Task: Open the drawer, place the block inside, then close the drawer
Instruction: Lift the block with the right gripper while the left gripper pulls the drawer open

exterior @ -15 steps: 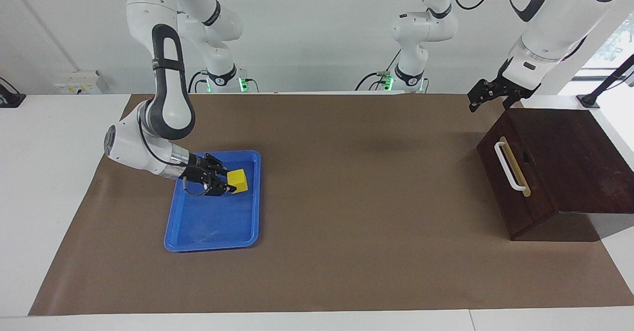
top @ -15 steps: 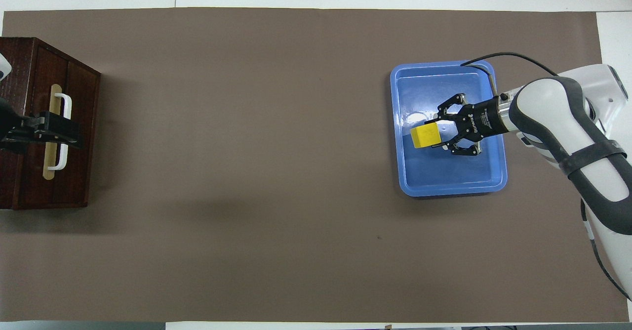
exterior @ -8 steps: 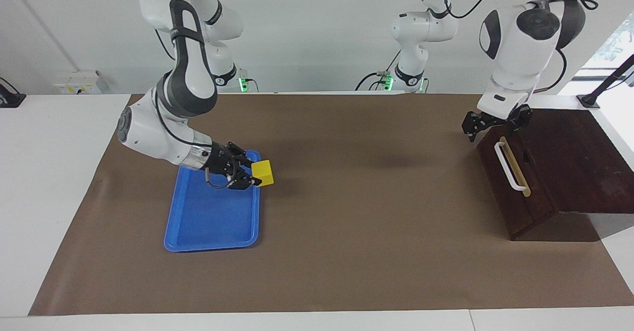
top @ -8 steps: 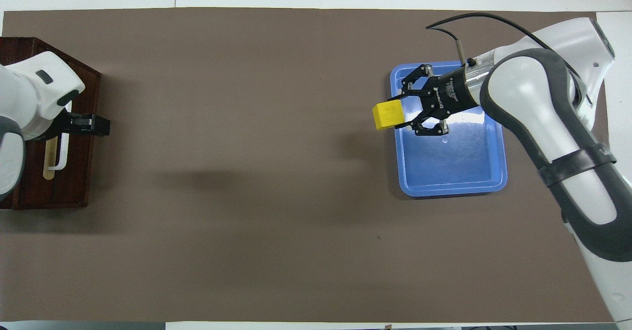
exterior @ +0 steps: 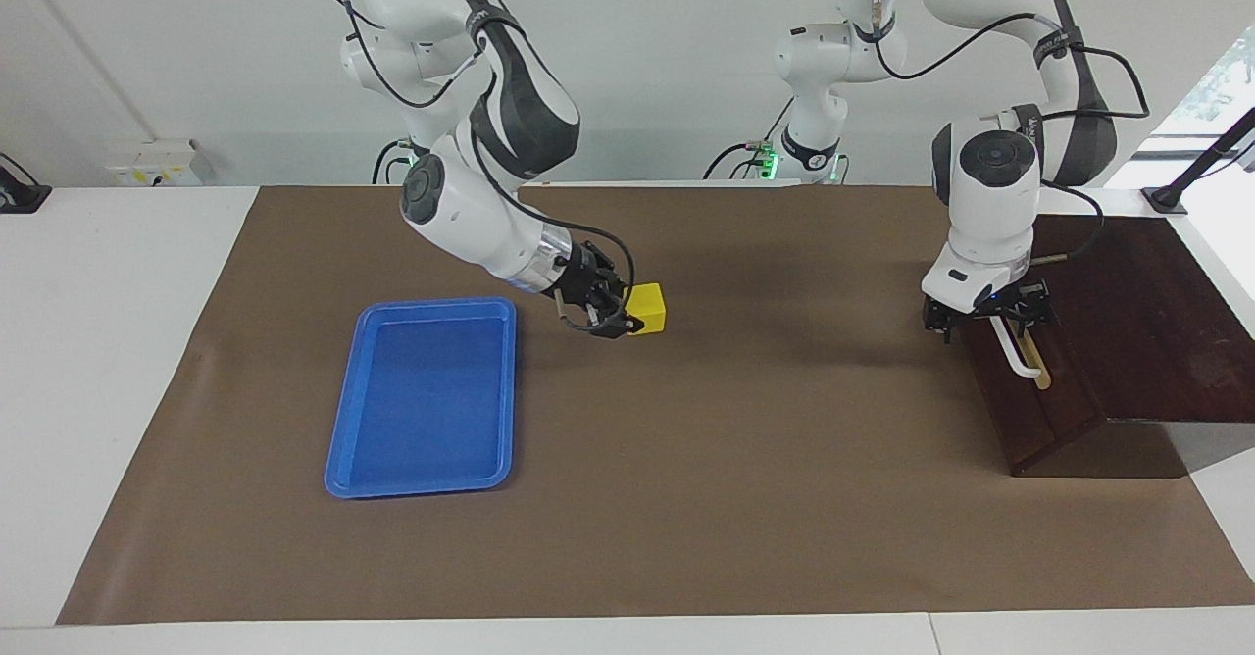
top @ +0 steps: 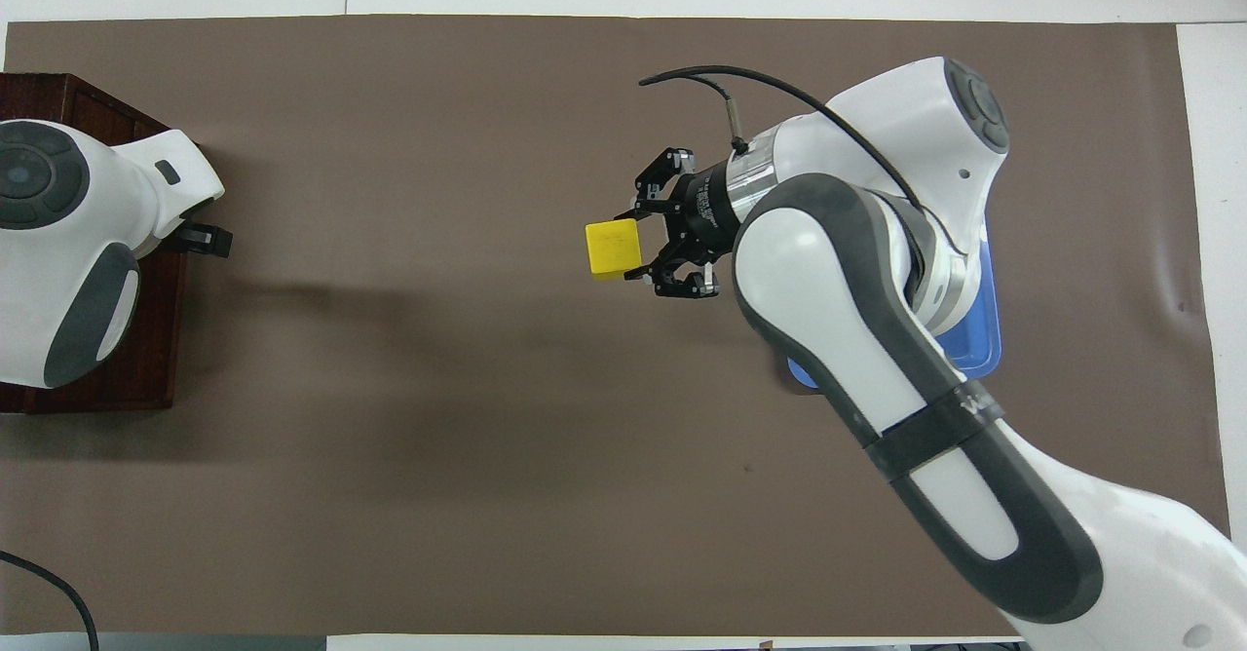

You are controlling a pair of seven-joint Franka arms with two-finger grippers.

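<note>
The block (exterior: 647, 307) (top: 612, 248) is a small yellow cube held up over the brown mat, between the blue tray and the drawer. My right gripper (exterior: 635, 315) (top: 629, 246) is shut on it from the tray's side. The drawer (exterior: 1034, 405) sits closed in its dark wooden box (exterior: 1142, 322) at the left arm's end of the table. My left gripper (exterior: 985, 321) hangs open in front of the drawer, at the end of the white handle (exterior: 1018, 359) nearer to the robots. In the overhead view the left arm covers most of the box (top: 146, 378); only the left gripper's tip (top: 205, 240) shows.
The flat blue tray (exterior: 422, 395) (top: 986, 339) lies with nothing in it toward the right arm's end. The brown mat (exterior: 735, 498) covers the table between tray and box. White table edges run around the mat.
My right gripper has lifted the block out of the tray and carried it over the mat toward the drawer. My left gripper has come down to the drawer's handle.
</note>
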